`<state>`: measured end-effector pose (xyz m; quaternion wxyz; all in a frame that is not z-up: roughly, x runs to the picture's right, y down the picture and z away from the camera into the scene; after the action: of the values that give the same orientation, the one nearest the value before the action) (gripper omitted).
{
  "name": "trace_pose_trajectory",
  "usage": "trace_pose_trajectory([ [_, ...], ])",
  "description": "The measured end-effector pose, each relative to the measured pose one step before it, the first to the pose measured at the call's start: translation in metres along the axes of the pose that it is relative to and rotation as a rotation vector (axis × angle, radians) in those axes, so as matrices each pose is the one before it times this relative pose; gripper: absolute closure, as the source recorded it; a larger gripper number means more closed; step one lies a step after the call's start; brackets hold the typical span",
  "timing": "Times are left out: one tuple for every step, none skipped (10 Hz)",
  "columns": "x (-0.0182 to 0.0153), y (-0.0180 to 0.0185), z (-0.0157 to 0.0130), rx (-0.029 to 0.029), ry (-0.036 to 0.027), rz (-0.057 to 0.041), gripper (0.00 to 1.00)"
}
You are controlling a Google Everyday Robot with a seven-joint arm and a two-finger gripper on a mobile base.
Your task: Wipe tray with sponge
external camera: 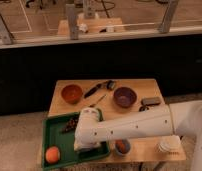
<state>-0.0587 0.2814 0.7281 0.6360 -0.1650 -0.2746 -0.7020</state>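
The dark-green tray [58, 136] lies on the front left of the wooden table [149, 86]. My white arm reaches in from the right, and its end points down into the right half of the tray. The gripper [87, 145] is low over the tray floor, mostly hidden by the wrist. A pale patch at its lower edge [90, 148] may be the sponge; I cannot tell for sure. An orange ball [52, 154] sits in the tray's front left corner. A small dark clump [70, 125] lies on the tray left of the wrist.
An orange-brown bowl [71, 93] and a purple bowl [125, 96] stand at the back, with a black utensil [96, 89] between them. A small bowl [122, 146], a white cup [169, 145] and a dark item [150, 102] are on the right. A dark wall rises behind the table.
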Motion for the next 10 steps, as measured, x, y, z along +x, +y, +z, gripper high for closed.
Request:
trace_pose_trajectory([
  [0.00999, 0.01141, 0.00034, -0.00563, 0.00639, 0.02856, 1.00],
  [0.00473, 0.00314, 0.00114, -0.00032, 0.00044, 0.01293, 1.00],
  [0.00543, -0.00038, 0.00215, 0.00257, -0.00107, 0.00684, 1.00],
  [0.00461, -0.00528, 0.00294, 0.00213, -0.00152, -0.00400, 1.00],
  [0.00418, -0.01124, 0.00309, 0.00823, -0.00234, -0.00584, 1.00],
  [0.00501, -0.01391, 0.00425, 0.00385, -0.00172, -0.00827, 1.00],
  [0.00337, -0.01624, 0.00398, 0.00950, -0.00654, -0.00930, 1.00],
  [0.00467, -0.01882, 0.00435, 0.01422, -0.00464, -0.01432, 1.00],
  [0.00326, -0.00862, 0.00073, 0.00553, 0.00113, -0.00987, 1.00],
  [0.00047, -0.00761, -0.00140, 0.00969, -0.00032, -0.01907, 1.00],
])
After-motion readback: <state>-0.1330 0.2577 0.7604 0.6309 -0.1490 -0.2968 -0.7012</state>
